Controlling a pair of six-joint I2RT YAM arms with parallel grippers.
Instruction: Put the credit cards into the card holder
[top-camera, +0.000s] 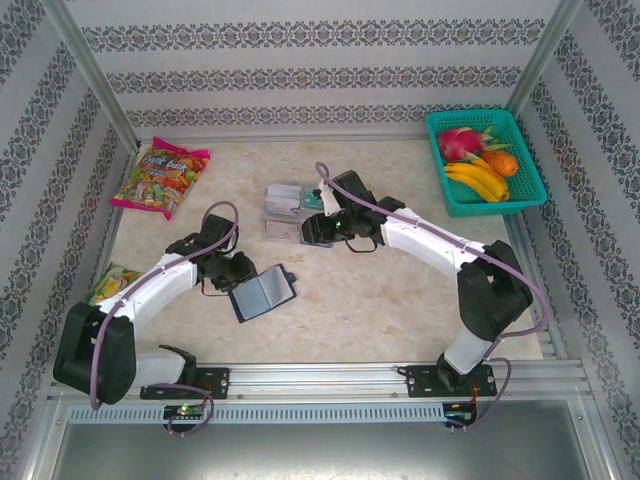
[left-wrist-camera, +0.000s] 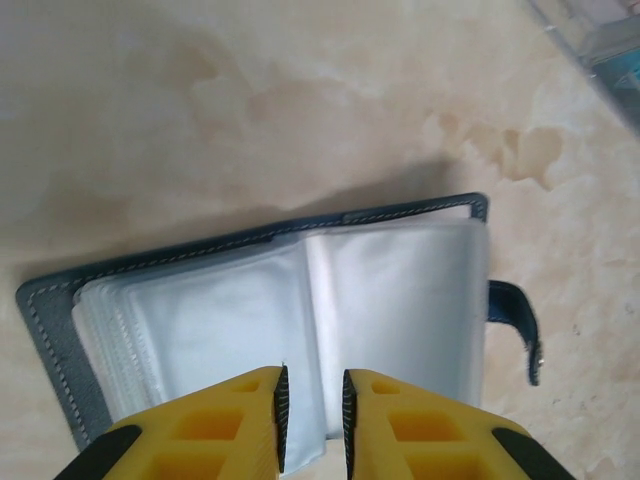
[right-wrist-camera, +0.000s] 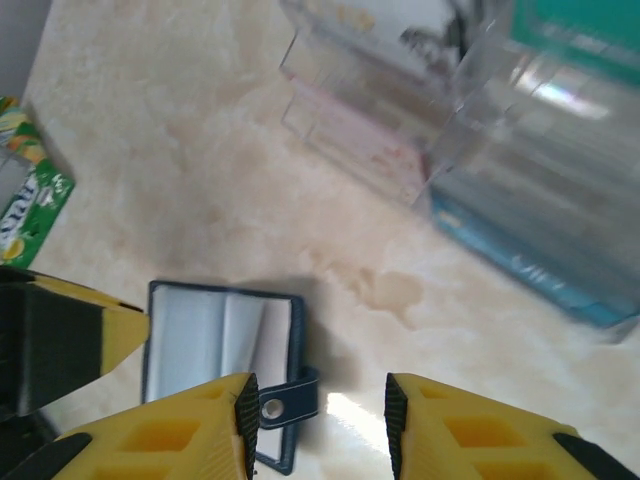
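The card holder (top-camera: 262, 293) lies open on the table, dark blue outside with clear sleeves inside, its snap tab (right-wrist-camera: 290, 400) pointing right. My left gripper (top-camera: 238, 277) hovers at its back edge; in the left wrist view the jaws (left-wrist-camera: 312, 372) stand a narrow gap apart over the sleeves of the card holder (left-wrist-camera: 390, 290), holding nothing. The credit cards stand in a clear acrylic tray (top-camera: 285, 210): a teal card (right-wrist-camera: 570, 30), a blue card (right-wrist-camera: 520, 265), a white printed card (right-wrist-camera: 400, 20). My right gripper (top-camera: 320, 226) is next to the tray, open and empty (right-wrist-camera: 318, 385), above bare table right of the card holder (right-wrist-camera: 215, 330).
A green basket (top-camera: 530, 170) of fruit sits at the back right. A colourful candy bag (top-camera: 160, 177) lies at the back left and a green snack packet (top-camera: 112, 282) by the left wall. The left gripper's yellow finger (right-wrist-camera: 60, 330) shows beside the card holder.
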